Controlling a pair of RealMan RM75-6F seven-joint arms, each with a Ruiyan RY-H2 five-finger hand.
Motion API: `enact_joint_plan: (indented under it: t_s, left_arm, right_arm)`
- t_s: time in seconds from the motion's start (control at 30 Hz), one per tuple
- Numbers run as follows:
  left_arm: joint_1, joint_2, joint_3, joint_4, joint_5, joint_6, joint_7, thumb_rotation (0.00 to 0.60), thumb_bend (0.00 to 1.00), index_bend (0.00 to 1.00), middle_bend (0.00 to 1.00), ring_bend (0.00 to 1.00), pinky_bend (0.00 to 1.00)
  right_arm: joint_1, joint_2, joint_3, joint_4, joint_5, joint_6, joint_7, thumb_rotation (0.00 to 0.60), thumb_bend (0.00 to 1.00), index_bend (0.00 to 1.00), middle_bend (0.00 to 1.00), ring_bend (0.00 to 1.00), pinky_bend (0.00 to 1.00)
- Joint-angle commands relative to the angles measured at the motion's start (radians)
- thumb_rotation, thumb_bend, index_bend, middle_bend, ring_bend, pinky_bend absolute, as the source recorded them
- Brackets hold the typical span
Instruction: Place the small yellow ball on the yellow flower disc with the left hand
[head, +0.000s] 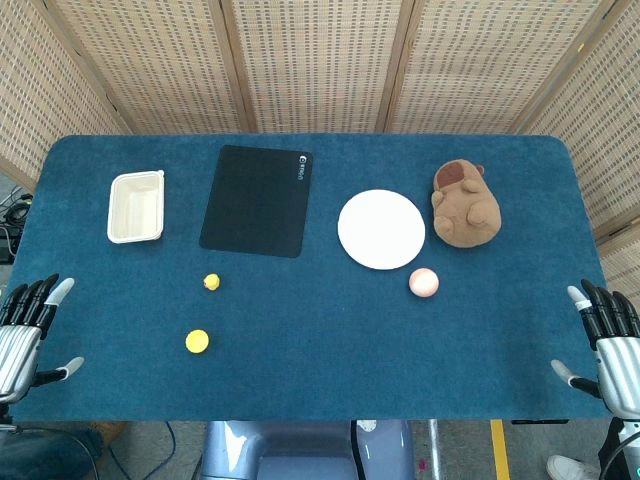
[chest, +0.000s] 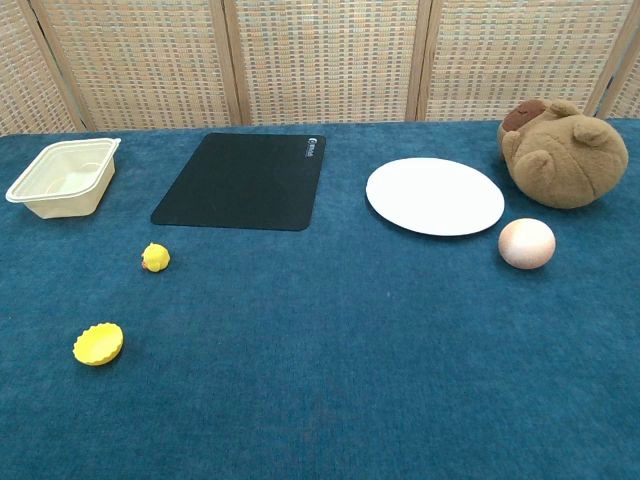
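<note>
— Where is the thing you're after sitting right now?

— Your small yellow ball (chest: 155, 258) is lying on the blue felt-covered table (head: 320, 360), just in front of the near-left corner of the flat black rectangular mat (head: 256, 200). The scalloped yellow flower disc (chest: 98, 343) is sitting nearer to you and a little left of the ball, close by but not touching it.

— So how far along are you?

— You're at the very start, as I'm judging it. Nothing is holding the ball, and the disc is sitting empty. You're facing the whole job: reaching, grasping, carrying the ball the short way over, and setting it down.

— And the hands?

— Your left hand (head: 22, 335) is hovering at the table's left edge with its fingers spread apart and nothing in them, well apart from the ball. Your right hand (head: 610, 335) is hanging at the right edge, fingers likewise apart and empty. Only the head view is showing them.

— What else are you sharing the table with?

— A cream plastic tray (chest: 62, 178) is sitting at the far left, a round white plate (chest: 434, 196) to the right of the mat, a pale pink ball (chest: 526, 243) just in front of the plate's right side, and a brown plush animal (chest: 562, 152) beyond that.
</note>
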Motion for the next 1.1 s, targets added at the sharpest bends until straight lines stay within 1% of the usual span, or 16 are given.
enact_joint_plan:
  t_s: [0.03, 0.13, 0.23, 0.33, 0.4, 0.43, 0.5, 0.53, 0.6, 0.63, 0.67, 0.73, 0.77, 0.87, 1.0, 1.1]
  left_arm:
    - [-0.003, -0.004, -0.002, 0.003, -0.003, -0.003, 0.005, 0.6, 0.04, 0.0, 0.0, 0.0, 0.0]
    - [-0.009, -0.01, -0.002, 0.005, -0.008, -0.016, 0.013, 0.6, 0.04, 0.0, 0.0, 0.0, 0.0]
    - [-0.035, -0.015, -0.008, 0.006, -0.01, -0.055, 0.004, 0.6, 0.04, 0.0, 0.0, 0.0, 0.0]
    - [-0.088, -0.034, -0.044, 0.011, -0.04, -0.115, -0.021, 0.6, 0.05, 0.0, 0.0, 0.0, 0.0]
    - [-0.137, -0.047, -0.074, 0.019, -0.067, -0.173, -0.021, 0.6, 0.08, 0.0, 0.0, 0.0, 0.0]
    - [-0.147, -0.05, -0.079, 0.021, -0.072, -0.184, -0.019, 0.6, 0.1, 0.0, 0.0, 0.0, 0.0]
    - [-0.194, -0.066, -0.108, 0.034, -0.099, -0.236, -0.005, 0.6, 0.15, 0.03, 0.0, 0.0, 0.0]
    - [-0.217, -0.078, -0.121, 0.044, -0.108, -0.26, 0.002, 0.6, 0.18, 0.07, 0.0, 0.0, 0.0]
    - [-0.287, -0.124, -0.154, 0.094, -0.14, -0.336, 0.012, 0.6, 0.22, 0.18, 0.0, 0.0, 0.0]
    - [-0.335, -0.161, -0.168, 0.145, -0.162, -0.392, 0.036, 0.6, 0.25, 0.25, 0.0, 0.0, 0.0]
    - [-0.365, -0.192, -0.176, 0.185, -0.184, -0.428, 0.057, 0.6, 0.28, 0.29, 0.0, 0.0, 0.0]
    - [-0.407, -0.24, -0.182, 0.245, -0.211, -0.478, 0.082, 0.6, 0.34, 0.33, 0.0, 0.0, 0.0]
    - [-0.431, -0.268, -0.182, 0.285, -0.224, -0.505, 0.093, 0.6, 0.36, 0.35, 0.0, 0.0, 0.0]
    - [-0.489, -0.345, -0.181, 0.396, -0.265, -0.58, 0.119, 0.6, 0.38, 0.37, 0.0, 0.0, 0.0]
    - [-0.53, -0.414, -0.177, 0.491, -0.301, -0.624, 0.133, 0.6, 0.39, 0.36, 0.0, 0.0, 0.0]
    - [-0.549, -0.451, -0.171, 0.534, -0.323, -0.649, 0.129, 0.6, 0.39, 0.36, 0.0, 0.0, 0.0]
  right_arm:
    - [0.0, -0.001, -0.002, 0.0, -0.001, -0.003, 0.002, 0.6, 0.0, 0.03, 0.0, 0.0, 0.0]
    - [0.002, 0.003, -0.005, -0.004, 0.003, -0.015, 0.007, 0.6, 0.0, 0.03, 0.0, 0.0, 0.0]
    - [-0.001, 0.008, -0.006, -0.007, 0.003, -0.013, 0.016, 0.6, 0.0, 0.03, 0.0, 0.0, 0.0]
    - [-0.004, 0.016, -0.007, -0.011, 0.005, -0.011, 0.035, 0.6, 0.0, 0.04, 0.0, 0.0, 0.0]
    - [-0.004, 0.02, -0.005, -0.011, 0.011, -0.013, 0.044, 0.6, 0.0, 0.04, 0.0, 0.0, 0.0]
    - [-0.003, 0.02, -0.005, -0.011, 0.012, -0.014, 0.046, 0.6, 0.0, 0.04, 0.0, 0.0, 0.0]
    - [-0.001, 0.022, -0.002, -0.01, 0.018, -0.02, 0.052, 0.6, 0.0, 0.04, 0.0, 0.0, 0.0]
    - [0.0, 0.023, -0.002, -0.01, 0.02, -0.022, 0.054, 0.6, 0.0, 0.04, 0.0, 0.0, 0.0]
    - [0.004, 0.024, 0.002, -0.008, 0.032, -0.033, 0.057, 0.6, 0.0, 0.04, 0.0, 0.0, 0.0]
    - [0.007, 0.023, 0.005, -0.006, 0.041, -0.04, 0.057, 0.6, 0.0, 0.04, 0.0, 0.0, 0.0]
    - [0.008, 0.023, 0.006, -0.005, 0.047, -0.044, 0.057, 0.6, 0.0, 0.05, 0.0, 0.0, 0.0]
    - [0.01, 0.022, 0.009, -0.004, 0.055, -0.05, 0.058, 0.6, 0.0, 0.05, 0.0, 0.0, 0.0]
    - [0.011, 0.022, 0.009, -0.002, 0.059, -0.054, 0.058, 0.6, 0.0, 0.05, 0.0, 0.0, 0.0]
    - [0.016, 0.019, 0.012, 0.001, 0.072, -0.068, 0.058, 0.6, 0.0, 0.05, 0.0, 0.0, 0.0]
    - [0.019, 0.015, 0.013, 0.006, 0.08, -0.078, 0.055, 0.6, 0.0, 0.05, 0.0, 0.0, 0.0]
    - [0.021, 0.013, 0.014, 0.008, 0.084, -0.083, 0.053, 0.6, 0.0, 0.05, 0.0, 0.0, 0.0]
